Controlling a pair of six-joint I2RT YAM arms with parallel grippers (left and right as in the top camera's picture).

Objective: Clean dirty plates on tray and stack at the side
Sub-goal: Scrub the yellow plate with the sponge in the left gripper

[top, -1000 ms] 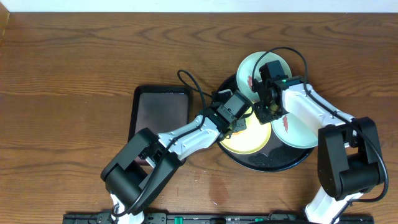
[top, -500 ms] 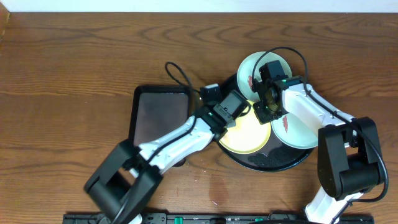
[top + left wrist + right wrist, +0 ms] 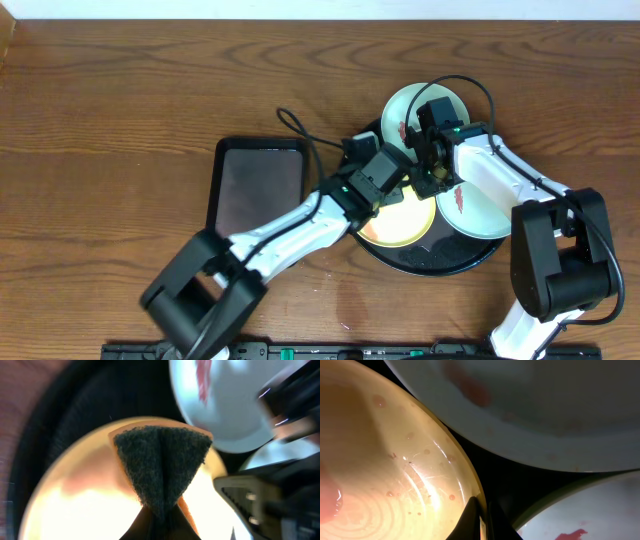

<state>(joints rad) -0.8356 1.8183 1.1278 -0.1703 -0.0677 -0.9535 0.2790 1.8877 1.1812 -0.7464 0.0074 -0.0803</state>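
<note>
The round black tray (image 3: 440,258) holds three plates. My left gripper (image 3: 392,188) is shut on a sponge (image 3: 160,462), dark scouring side down and orange behind, held above the yellow plate (image 3: 400,228) near its far rim. My right gripper (image 3: 481,519) is shut on that yellow plate's (image 3: 385,460) edge, pinching the rim. One mint plate (image 3: 420,112) at the tray's back carries a red smear. The other mint plate (image 3: 482,212) on the right has a red smear too (image 3: 570,535). The yellow plate's surface shows wet droplets and faint reddish specks.
A smaller rectangular black tray (image 3: 258,180) lies left of the round tray, partly under my left arm. Dark wood tabletop (image 3: 120,120) stretches to the left and back. My two grippers sit close together over the round tray.
My left gripper with the sponge swung left toward the yellow plate's edge, then back right across it. The right gripper has kept its hold on the rim without moving.
</note>
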